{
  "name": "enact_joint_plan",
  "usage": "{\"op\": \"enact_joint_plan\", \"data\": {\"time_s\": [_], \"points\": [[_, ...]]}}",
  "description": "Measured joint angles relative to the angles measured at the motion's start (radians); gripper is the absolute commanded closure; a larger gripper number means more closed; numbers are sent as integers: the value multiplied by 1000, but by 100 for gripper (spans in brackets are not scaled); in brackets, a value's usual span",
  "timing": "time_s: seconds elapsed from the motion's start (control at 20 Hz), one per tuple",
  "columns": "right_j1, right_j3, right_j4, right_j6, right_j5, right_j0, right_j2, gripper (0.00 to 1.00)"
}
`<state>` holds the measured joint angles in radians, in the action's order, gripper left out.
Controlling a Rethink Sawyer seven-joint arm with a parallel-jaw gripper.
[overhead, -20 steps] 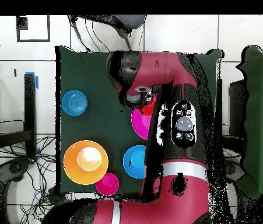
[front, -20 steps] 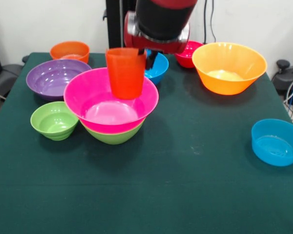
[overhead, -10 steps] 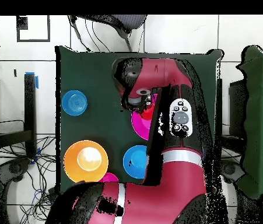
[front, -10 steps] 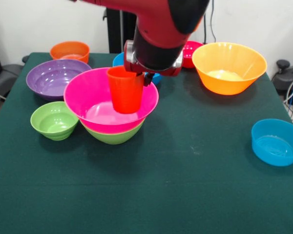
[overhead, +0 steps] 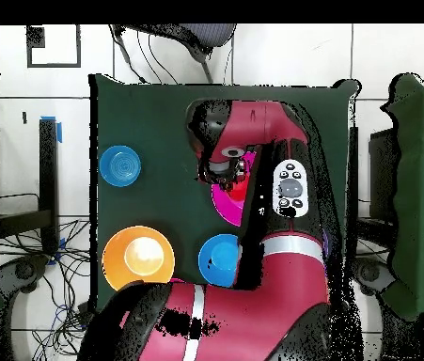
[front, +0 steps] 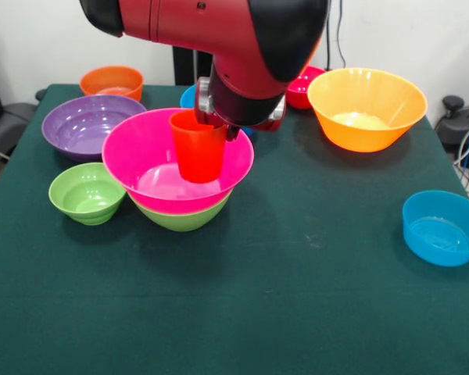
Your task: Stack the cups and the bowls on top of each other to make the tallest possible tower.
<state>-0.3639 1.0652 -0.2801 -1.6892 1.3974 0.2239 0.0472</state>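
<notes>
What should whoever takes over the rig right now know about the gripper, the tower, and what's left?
Gripper: shut on the orange cup, holding it upright inside the pink bowl; not released.
Tower: pink bowl nested in a green bowl.
Loose on the table: small green bowl, purple bowl, small orange bowl, large orange bowl, two blue bowls, red bowl.
Left: release the cup, stack the rest.

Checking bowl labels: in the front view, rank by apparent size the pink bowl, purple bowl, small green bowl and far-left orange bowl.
1. Pink bowl
2. Purple bowl
3. Small green bowl
4. Orange bowl, though it sits farther back, so its rank against the green is unsure.
</notes>
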Motion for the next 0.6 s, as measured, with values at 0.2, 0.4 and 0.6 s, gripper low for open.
{"op": "enact_joint_plan", "data": {"time_s": [0.2,0.4,0.6], "points": [[5,-12,0,0,41,0,-6,100],[7,-30,0,0,53,0,-17,100],[9,-46,0,0,53,0,-28,100]]}}
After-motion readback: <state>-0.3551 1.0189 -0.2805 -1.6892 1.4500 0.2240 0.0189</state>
